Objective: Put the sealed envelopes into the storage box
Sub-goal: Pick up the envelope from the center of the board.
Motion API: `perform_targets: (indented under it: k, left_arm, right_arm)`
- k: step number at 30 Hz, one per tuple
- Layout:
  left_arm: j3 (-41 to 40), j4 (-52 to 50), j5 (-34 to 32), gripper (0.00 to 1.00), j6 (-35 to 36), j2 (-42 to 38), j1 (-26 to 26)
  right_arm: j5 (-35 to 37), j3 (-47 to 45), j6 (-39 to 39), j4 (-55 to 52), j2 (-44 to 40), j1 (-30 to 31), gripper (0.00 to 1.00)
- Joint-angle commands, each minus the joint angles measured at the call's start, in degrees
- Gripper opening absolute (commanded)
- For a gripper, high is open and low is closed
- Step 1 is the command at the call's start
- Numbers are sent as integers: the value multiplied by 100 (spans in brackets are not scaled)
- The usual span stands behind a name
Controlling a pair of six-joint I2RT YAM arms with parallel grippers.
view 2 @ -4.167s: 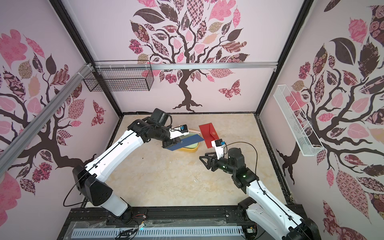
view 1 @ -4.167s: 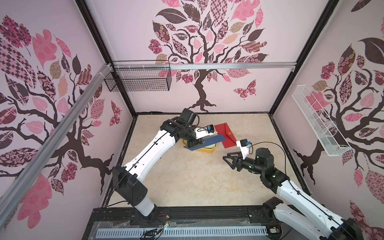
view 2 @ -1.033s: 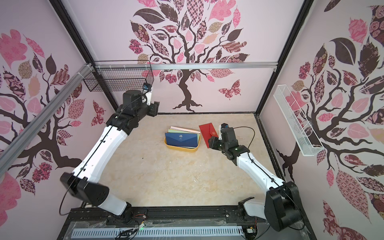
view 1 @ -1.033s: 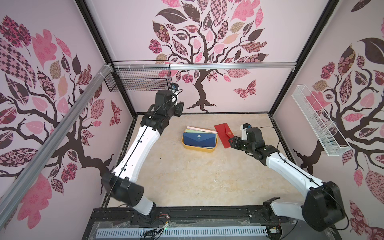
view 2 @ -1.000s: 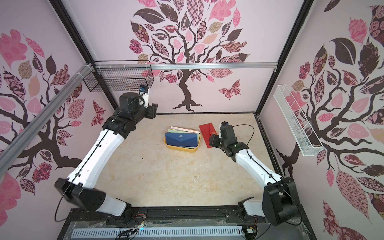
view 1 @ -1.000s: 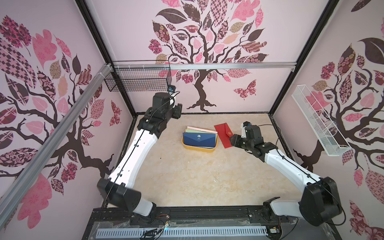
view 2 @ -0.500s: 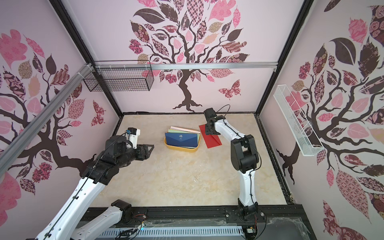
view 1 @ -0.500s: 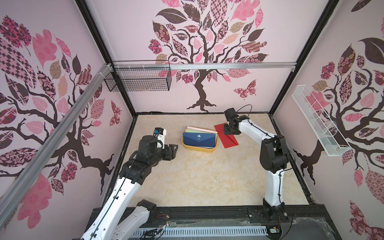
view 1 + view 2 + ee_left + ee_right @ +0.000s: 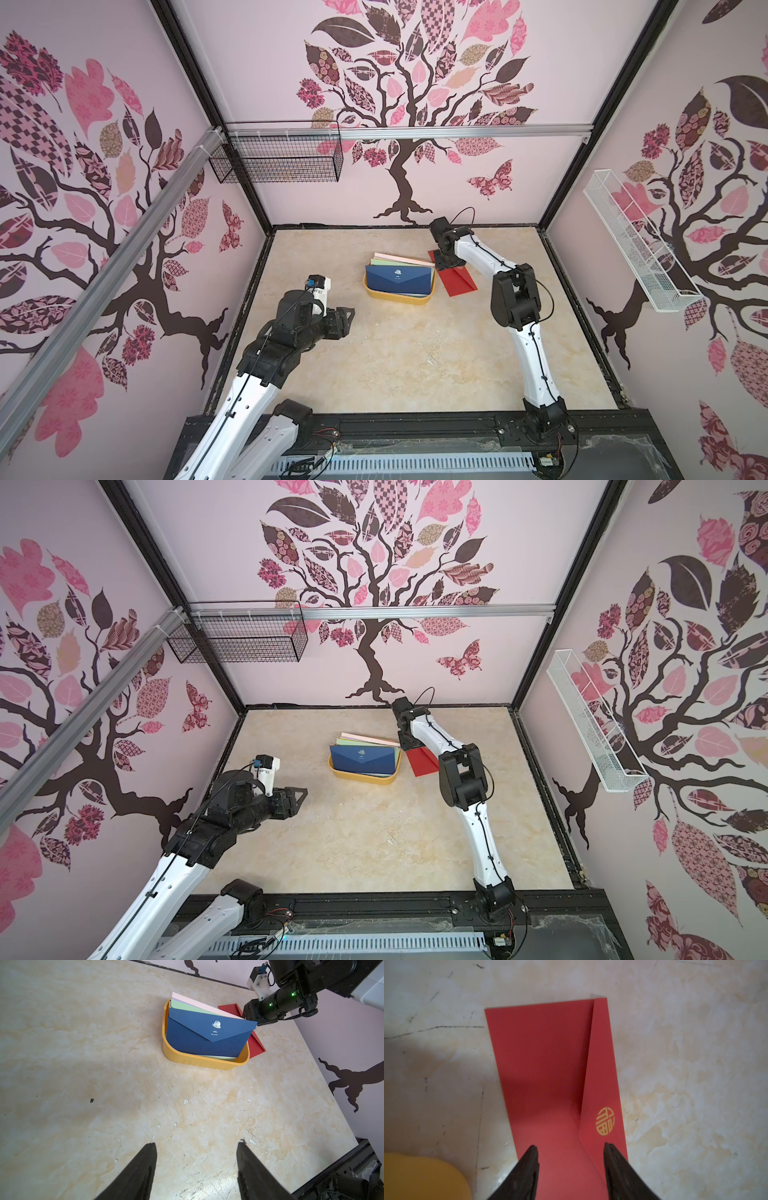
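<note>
Right wrist view, right tool (image 9: 570, 1146) parted over red envelope (image 9: 542, 1059), left tool (image 9: 196, 1144) parted, empty.

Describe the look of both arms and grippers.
Both the left arm and right arm: white shells, black joints, black cables. The left gripper and right gripper: black fingers tapering to points. White camera mount per wrist; green lights on the right.
</note>
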Motion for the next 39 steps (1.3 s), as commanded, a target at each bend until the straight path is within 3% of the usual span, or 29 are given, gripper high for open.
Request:
perform_targets:
  k: [1, 9, 18, 30, 39]
  left_arm:
    - [-40, -16, 47, 66, -18, -115, 19]
    - [-111, 0, 34, 66, -11, -62, 21]
    - [-152, 18, 33, 66, 2, -43, 15]
    - [-176, 35, 36, 66, 23, -65, 13]
    - [-176, 40, 56, 67, -1, -65, 12]
  right_arm:
    - [375, 410, -138, -303, 503, -23, 53]
    - [670, 532, -258, -326, 662, -103, 47]
    - [860, 529, -318, -354, 734, -135, 34]
    - [923, 493, -344, -386, 707, -135, 0]
    - [1066, 172, -380, -336, 76, -133, 0]
